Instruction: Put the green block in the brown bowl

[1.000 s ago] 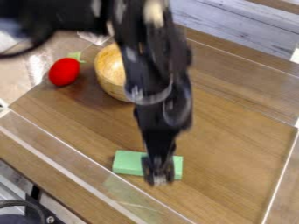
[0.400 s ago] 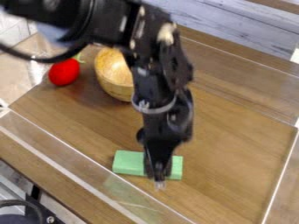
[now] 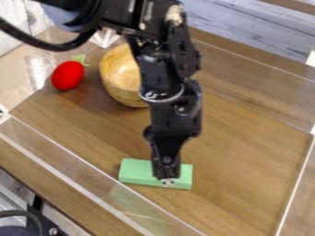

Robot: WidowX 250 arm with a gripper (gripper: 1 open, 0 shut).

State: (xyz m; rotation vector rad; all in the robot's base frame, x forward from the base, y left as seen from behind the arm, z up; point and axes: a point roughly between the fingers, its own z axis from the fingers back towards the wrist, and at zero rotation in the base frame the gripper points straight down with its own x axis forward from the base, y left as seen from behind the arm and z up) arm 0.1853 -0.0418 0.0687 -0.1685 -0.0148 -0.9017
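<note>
We've got the flat mint-green block (image 3: 155, 173) lying on the wood-grain table (image 3: 246, 129), gripper (image 3: 165, 166) down over its middle, fingers straddling it; can't tell if it's clamped. The round wooden bowl (image 3: 118, 76) and red toy (image 3: 68, 75) sit well behind, arm partly covering the bowl.

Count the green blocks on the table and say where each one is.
1: the green block lies flat near the front edge of the wooden table, under the claw. The arm may hide others.
</note>
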